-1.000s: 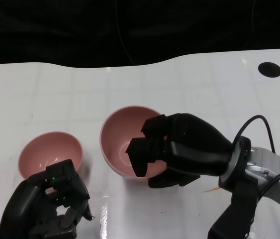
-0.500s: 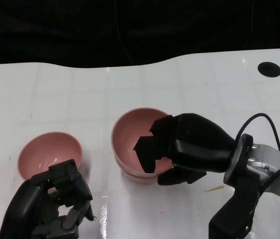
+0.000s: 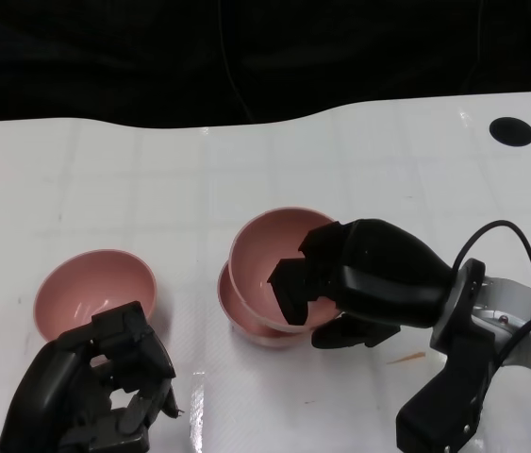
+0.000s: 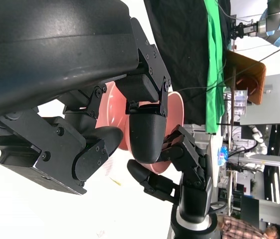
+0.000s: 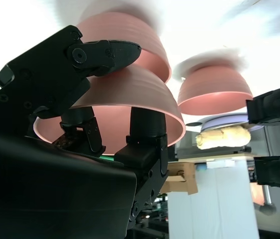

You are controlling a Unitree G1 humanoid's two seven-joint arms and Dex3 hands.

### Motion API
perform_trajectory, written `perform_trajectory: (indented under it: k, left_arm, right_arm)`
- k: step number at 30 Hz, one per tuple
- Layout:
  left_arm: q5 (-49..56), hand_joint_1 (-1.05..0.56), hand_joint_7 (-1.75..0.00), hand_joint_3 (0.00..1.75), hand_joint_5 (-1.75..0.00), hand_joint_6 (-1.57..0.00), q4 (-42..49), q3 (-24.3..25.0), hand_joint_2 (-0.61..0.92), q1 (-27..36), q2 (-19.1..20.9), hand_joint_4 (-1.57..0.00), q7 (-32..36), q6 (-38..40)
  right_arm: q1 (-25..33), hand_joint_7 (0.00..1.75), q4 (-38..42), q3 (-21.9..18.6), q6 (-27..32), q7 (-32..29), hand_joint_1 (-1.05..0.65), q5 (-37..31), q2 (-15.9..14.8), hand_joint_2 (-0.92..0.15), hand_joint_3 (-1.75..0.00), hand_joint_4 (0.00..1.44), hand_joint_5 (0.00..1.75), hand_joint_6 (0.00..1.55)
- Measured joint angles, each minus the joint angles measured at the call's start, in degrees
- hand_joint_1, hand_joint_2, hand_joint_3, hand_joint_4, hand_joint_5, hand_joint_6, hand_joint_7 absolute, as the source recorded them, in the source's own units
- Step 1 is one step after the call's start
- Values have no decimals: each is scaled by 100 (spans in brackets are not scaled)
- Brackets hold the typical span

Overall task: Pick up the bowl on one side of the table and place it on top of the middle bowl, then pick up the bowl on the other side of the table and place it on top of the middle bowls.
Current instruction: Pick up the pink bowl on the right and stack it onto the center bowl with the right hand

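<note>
**Occlusions and cut-offs, this moment**

Head view: right hand (image 3: 359, 283) covers the near-right rim and wall of the held bowl (image 3: 270, 255). Only a crescent of the middle bowl (image 3: 232, 304) shows beneath it; whether the two touch cannot be told. Left hand (image 3: 95, 392) is cut by the lower edge and hides the near rim of the left bowl (image 3: 91, 293). Right forearm runs off the right edge.

Left wrist view: the hand's shell fills the upper left of the picture; bowls show only as pink slivers.

Right wrist view: counter (image 5: 20, 30) blown out white, far bowl rims blurred.
</note>
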Motion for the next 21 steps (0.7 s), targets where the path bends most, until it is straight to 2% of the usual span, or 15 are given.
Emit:
perform_trajectory:
  k: [4,9,21]
  left_arm:
    - [0,0,-141,115,-163,-78,-9,-3,60,0,0,-77,7,13]
    - [0,0,-141,116,-163,-78,-24,-6,59,0,0,-77,20,15]
    - [1,-1,-140,113,-163,-78,-77,-19,60,1,-1,-76,37,31]
  right_arm:
    - [-61,175,15,116,44,-58,-16,-93,-2,-69,-65,85,175,55]
    - [-109,175,9,208,137,-38,-19,-115,-3,-78,-50,83,175,55]
    - [-116,175,7,327,166,-31,-18,-115,2,-80,-44,85,175,57]
